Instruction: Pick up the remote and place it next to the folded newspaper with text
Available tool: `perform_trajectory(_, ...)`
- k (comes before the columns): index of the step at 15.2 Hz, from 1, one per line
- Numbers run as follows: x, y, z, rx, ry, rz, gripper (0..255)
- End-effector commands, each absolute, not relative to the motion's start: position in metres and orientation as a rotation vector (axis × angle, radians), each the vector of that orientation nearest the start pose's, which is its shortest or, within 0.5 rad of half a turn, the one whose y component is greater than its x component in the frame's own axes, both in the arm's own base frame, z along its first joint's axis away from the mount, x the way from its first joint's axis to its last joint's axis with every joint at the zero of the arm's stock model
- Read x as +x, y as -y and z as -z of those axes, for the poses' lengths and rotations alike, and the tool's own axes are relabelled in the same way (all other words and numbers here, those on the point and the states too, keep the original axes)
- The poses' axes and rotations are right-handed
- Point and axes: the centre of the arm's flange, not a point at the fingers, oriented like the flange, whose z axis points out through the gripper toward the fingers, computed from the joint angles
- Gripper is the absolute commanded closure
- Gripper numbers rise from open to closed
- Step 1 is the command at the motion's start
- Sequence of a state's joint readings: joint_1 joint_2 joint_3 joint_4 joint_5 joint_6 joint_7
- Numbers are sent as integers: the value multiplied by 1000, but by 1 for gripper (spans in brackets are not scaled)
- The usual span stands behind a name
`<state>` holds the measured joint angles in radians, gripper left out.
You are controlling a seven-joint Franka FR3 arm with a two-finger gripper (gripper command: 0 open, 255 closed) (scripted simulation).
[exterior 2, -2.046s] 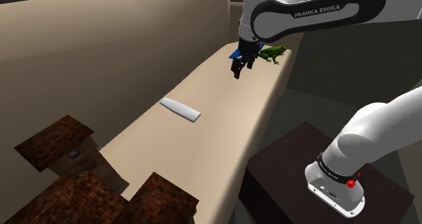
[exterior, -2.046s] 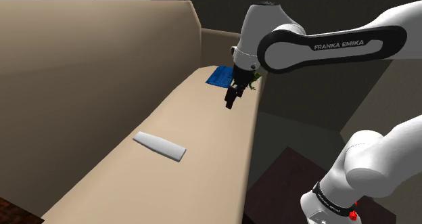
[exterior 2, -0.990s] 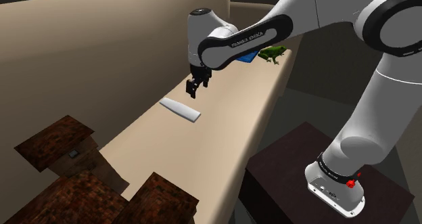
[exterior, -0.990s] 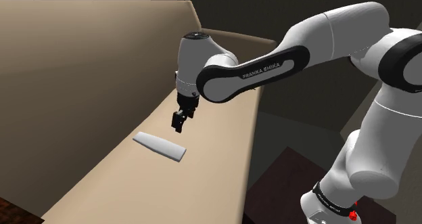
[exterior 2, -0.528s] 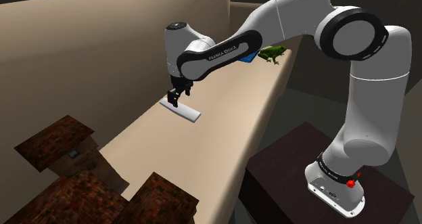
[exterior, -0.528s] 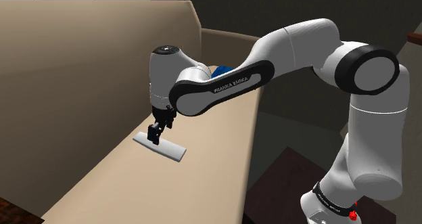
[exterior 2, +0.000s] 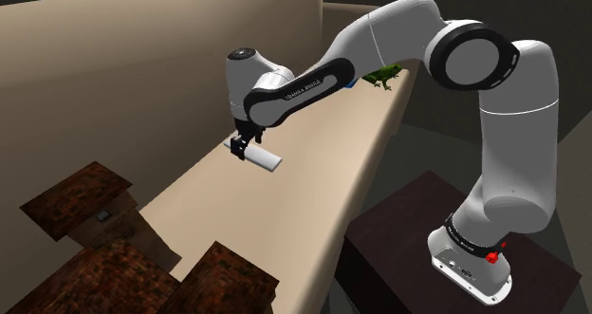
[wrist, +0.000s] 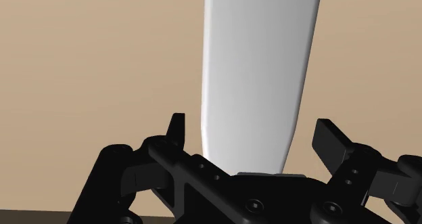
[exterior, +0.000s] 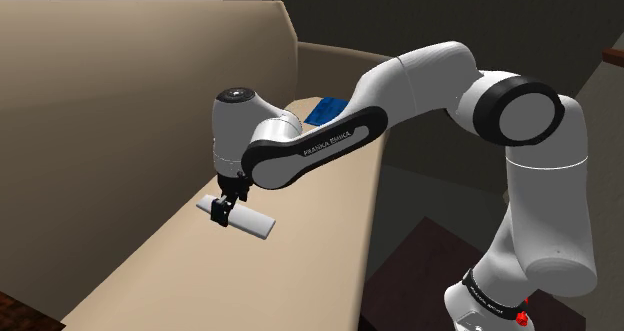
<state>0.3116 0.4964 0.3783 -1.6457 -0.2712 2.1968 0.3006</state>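
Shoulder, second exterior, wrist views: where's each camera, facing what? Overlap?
Shoulder view: beside the stand, looking down along the beige sofa seat; arm, gripper at the white remote.
Second exterior view: similar side, farther back; same seat, arm down to its base.
Wrist view: on the hand, facing down at the remote; open fingers flank it.
Shared: both exterior views show gripper and remote.

The shoulder view looks down from beside the stand [exterior: 425, 264], along the front edge of the sofa [exterior: 150, 269] seat toward its far end. The second exterior view faces nearly the same way, from higher and farther back. Both share the seat, the arm [exterior: 400, 79] and the remote [exterior: 255, 222]. The wrist view looks along the tool [wrist: 252, 128], close above the remote.
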Motion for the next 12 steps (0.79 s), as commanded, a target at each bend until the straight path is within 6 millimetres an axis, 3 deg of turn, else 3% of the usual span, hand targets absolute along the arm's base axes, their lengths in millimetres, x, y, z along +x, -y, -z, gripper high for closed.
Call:
perform_trajectory(1,554,-403,-343,-3044,759,172,0)
perform_trajectory(8,554,-403,-343,-3044,759,172,0)
perform_trajectory(9,554,-403,-343,-3044,759,172,255)
perform_trajectory(12,554,-403,-343,-3044,759,172,255)
